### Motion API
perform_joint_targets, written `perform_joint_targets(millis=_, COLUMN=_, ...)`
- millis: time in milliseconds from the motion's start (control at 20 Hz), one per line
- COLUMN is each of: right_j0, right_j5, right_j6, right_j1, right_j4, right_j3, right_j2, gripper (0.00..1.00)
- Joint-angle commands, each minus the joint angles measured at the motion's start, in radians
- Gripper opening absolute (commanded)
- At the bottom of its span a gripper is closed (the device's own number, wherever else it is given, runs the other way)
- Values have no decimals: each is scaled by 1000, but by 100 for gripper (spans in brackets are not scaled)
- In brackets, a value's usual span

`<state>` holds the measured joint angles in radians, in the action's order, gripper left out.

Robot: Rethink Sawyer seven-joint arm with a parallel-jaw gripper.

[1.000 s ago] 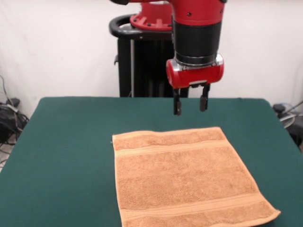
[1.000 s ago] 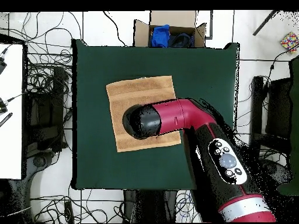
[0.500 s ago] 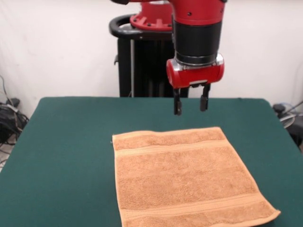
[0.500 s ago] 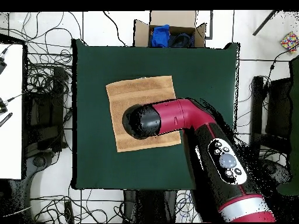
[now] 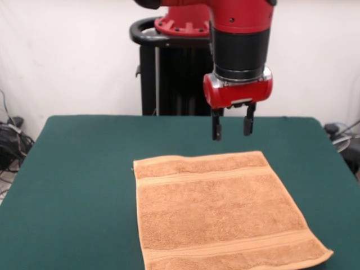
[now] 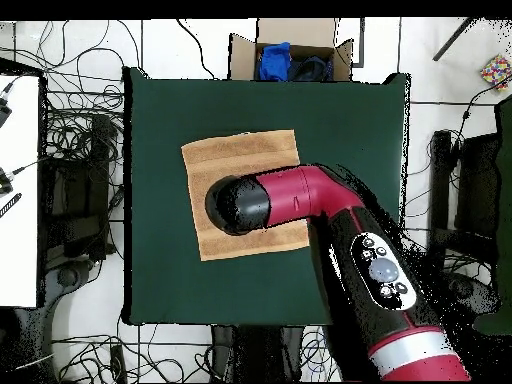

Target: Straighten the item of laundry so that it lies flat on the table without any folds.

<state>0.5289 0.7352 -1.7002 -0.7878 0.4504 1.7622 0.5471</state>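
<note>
Judging from how things lie, the straightening looks all but finished: the towel (image 5: pixel 222 211) is spread out as one roughly square sheet on the table (image 5: pixel 79 185), with its woven bands running straight across near the far and near edges and no fold or doubled layer showing in the front view. Its near right corner reaches close to the bottom of that view, and the near left corner is cut off there, so that part cannot be checked from the front. From overhead, the towel (image 6: pixel 240 160) sits left of the table's (image 6: pixel 350 130) middle, well inside the green cloth on every side, though the arm (image 6: pixel 330 225) covers much of its middle and robot-side half. The gripper (image 5: pixel 231 124) hangs above the towel's middle, clear of the fabric, with its two fingers (image 5: pixel 216 126) spread apart and nothing between them. What may remain is little: at most a check of the hidden portions and drawing the arm away. A cardboard box (image 6: pixel 292 50) with blue items stands beyond the table's near edge, apart from the work.
</note>
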Motion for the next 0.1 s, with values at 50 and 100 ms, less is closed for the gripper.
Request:
perform_joint_targets(millis=50, right_j0=-35, right_j5=17, right_j6=-51, right_j1=36, right_j4=-3, right_j3=-44, right_j2=-25, gripper=100)
perform_joint_targets(millis=100, right_j0=-37, right_j5=18, right_j6=-50, right_j1=37, right_j4=-1, right_j3=-49, right_j2=-27, gripper=100)
